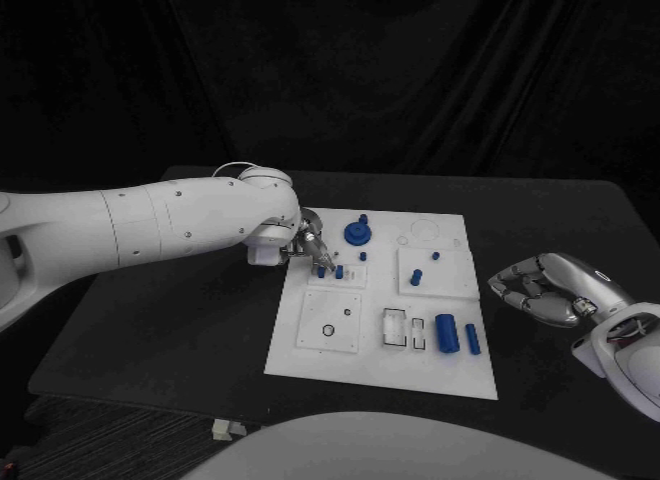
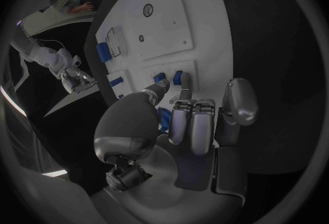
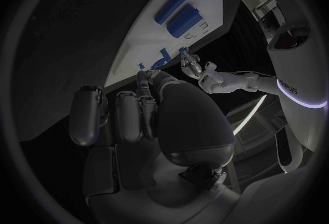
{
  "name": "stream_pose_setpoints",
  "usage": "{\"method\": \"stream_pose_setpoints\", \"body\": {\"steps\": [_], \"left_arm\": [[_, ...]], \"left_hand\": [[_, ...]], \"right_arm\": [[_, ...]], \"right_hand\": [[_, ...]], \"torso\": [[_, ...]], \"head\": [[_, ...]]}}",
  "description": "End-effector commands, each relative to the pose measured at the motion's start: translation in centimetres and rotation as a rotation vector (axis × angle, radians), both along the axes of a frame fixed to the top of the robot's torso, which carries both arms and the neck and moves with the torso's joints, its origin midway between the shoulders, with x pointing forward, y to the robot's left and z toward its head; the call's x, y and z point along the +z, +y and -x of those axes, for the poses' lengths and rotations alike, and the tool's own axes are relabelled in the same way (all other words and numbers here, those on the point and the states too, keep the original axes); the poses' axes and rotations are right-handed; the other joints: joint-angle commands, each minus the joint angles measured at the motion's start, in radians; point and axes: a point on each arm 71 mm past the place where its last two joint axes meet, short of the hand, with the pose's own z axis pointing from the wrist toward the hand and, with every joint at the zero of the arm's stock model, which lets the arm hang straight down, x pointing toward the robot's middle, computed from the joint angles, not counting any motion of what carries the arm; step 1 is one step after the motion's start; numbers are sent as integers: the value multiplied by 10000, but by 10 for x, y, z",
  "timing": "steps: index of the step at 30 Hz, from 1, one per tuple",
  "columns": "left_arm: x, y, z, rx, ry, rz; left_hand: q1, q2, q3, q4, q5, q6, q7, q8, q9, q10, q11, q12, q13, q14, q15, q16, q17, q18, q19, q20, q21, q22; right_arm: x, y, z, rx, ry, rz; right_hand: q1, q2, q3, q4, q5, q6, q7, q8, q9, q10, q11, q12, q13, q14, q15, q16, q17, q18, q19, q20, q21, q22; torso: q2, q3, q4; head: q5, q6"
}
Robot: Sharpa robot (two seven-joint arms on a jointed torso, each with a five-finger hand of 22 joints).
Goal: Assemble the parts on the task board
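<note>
Head view: flat white task board [image 1: 345,355], smooth blue cylinders [image 1: 447,333].

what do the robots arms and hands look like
Both arms are smooth, rounded white shells dotted with small dark screws. The left hand and right hand are silver metal with segmented fingers and dark joints. Thin cables loop at the left wrist; coloured wires show at the right wrist.

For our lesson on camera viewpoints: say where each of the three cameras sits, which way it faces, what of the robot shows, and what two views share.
Head view: on the robot's head, looking down at the board; both arms show.
Left wrist view: behind the left hand, facing the board.
Right wrist view: behind the right hand, facing the board's edge.
Shared: both wrist views show the board's blue parts and the other hand.
</note>
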Motion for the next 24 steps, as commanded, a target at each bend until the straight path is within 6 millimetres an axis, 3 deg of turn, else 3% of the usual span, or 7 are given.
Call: {"method": "stream_pose_setpoints", "body": {"steps": [1,9,13,18,20,21,24], "left_arm": [[-10,1,6,-100,436,-335],[-9,5,5,79,227,-185],[-7,8,5,223,-205,121],[3,14,1,356,-1595,1126],[9,15,-2,373,-2175,1592],[14,16,-4,393,-2585,1893],[27,19,-10,437,-3726,2654]], "left_hand": [[-135,9,-170,63,-73,-80,90,-272,25,606,85,-33,2325,1055,66,26,2635,194,-35,58,-35,1455],[-212,231,-724,533,-14,-214,37,308,686,656,54,25,2357,1055,49,26,2635,193,2,65,-13,1467],[-75,337,-1046,853,218,-421,-81,1201,1711,732,-51,101,2400,1055,-18,26,2635,176,110,-23,117,1504],[13,103,-1522,1199,461,-436,-209,2051,2488,1018,-163,386,2580,1055,-141,26,2635,92,388,-120,519,1611],[-107,-149,-2062,1522,95,-398,-242,2245,2496,1056,-201,424,2605,1055,-180,26,2635,58,489,-153,679,1653],[-90,-167,-2364,1726,-418,-409,-251,2342,2480,1056,-211,424,2605,1055,-192,26,2635,45,523,-173,740,1669],[-147,-217,-2853,2006,-612,-360,-273,2489,2469,1056,-228,424,2605,1055,-211,26,2635,-2,641,-189,967,1732]], "right_arm": [[-2,-1,1,-96,104,65],[-2,-1,1,-103,95,63],[-1,-2,1,-118,81,62],[0,-4,2,-164,3,28],[1,-6,3,-205,-34,16],[2,-7,4,-234,-61,6],[4,-10,5,-300,-141,-23]], "right_hand": [[47,-65,-19,-47,38,32,27,-67,9,-5,30,-48,333,453,71,-66,-9,93,-21,73,-39,1774],[47,-65,-19,-47,38,32,27,-67,9,-5,30,-48,333,453,71,-66,-9,93,-21,73,-39,1774],[47,-65,-19,-47,38,32,27,-67,9,-5,30,-48,333,453,71,-66,-9,93,-21,73,-39,1774],[46,-64,-14,-57,41,39,26,-70,15,-3,29,-48,335,455,70,-64,-10,93,-20,74,-41,1774],[46,-64,-14,-57,41,39,26,-70,15,-3,29,-48,335,455,70,-64,-10,93,-20,74,-41,1774],[46,-64,-14,-57,41,39,26,-70,15,-3,29,-48,335,455,70,-64,-10,93,-20,74,-41,1774],[45,-66,-14,-59,42,40,26,-71,16,2,29,-41,344,456,70,-59,-4,92,-18,74,-39,1775]], "torso": [[-5,0,1],[0,-5,-13],[-4,-7,-4],[-12,1,-9],[-5,1,1],[-5,2,8],[6,0,5]], "head": [[5,-2],[5,-2],[-16,-2],[-2,-2],[1,-2],[-6,-2],[-34,-2]]}}
